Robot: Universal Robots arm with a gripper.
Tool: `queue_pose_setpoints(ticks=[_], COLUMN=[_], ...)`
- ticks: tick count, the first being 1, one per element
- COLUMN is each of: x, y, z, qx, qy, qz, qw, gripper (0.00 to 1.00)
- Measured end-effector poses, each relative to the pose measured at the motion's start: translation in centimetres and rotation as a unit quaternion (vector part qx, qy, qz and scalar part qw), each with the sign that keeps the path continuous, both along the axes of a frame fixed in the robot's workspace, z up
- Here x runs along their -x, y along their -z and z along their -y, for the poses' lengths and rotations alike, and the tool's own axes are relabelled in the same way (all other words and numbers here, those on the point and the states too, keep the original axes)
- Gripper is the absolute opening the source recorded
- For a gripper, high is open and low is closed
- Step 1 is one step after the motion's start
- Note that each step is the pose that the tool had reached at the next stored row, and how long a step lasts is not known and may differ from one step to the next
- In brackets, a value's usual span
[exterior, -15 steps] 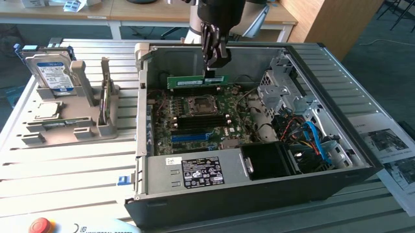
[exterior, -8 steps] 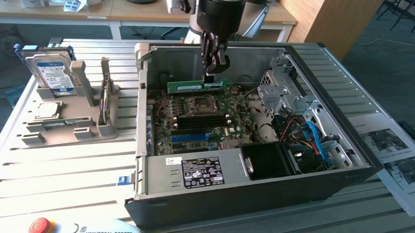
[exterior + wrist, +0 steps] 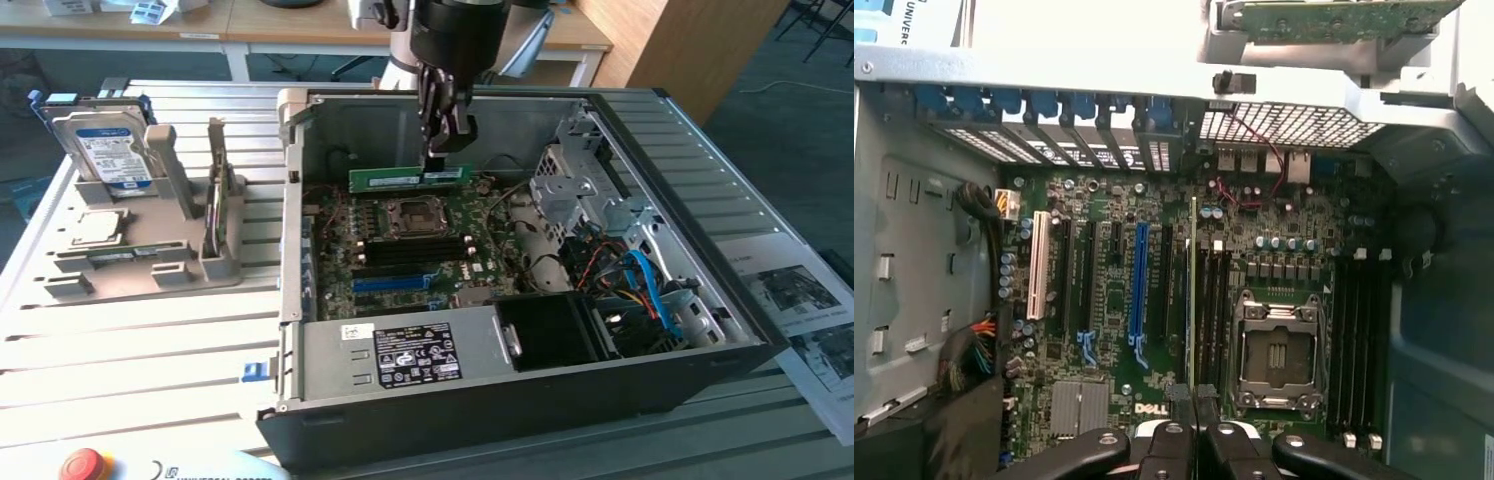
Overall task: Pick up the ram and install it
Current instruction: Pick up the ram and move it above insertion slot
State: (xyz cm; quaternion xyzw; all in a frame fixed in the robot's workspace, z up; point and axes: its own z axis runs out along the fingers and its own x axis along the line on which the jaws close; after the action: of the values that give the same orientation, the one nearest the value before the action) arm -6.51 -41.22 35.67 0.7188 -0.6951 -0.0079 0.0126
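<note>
We start wide: a slatted metal table carries everything, with printed sheets lying at the exterior view's right. On the table sits the big open computer case, side panel off. Inside it lies the green motherboard, and the wrist view picks up white "DELL" lettering on the board's edge. Along the near wall of the case is the grey power supply, which has a black label too small to read.

Over at the exterior view's left stands a grey parts holder. The hard drive stands upright in it with its blue-white label facing us, and the square silver CPU chip lies flat below.

Now the action: the claw is inside the case, pinched tight on the top edge of the ram. The green stick is held level and on edge above the board, just behind the empty CPU socket. From the wrist, the ram shows edge-on between the claw's tips, running along the black memory slots beside the socket. Whether it touches a slot, I can't tell.

Bottom corner: a red button and the words "UNIVERSAL ROBOTS".
</note>
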Motion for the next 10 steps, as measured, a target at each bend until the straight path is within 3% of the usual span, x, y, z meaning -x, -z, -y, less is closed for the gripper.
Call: queue_pose_setpoints(ticks=[6,10], x=[-1.6,-1.8], y=[0.01,0.02], z=[0.0,0.0], qx=[0.0,-0.0001], qy=[0.001,0.001], qz=[-0.0007,-0.0008], qw=[1.0,1.0], gripper=[0.11,0.11])
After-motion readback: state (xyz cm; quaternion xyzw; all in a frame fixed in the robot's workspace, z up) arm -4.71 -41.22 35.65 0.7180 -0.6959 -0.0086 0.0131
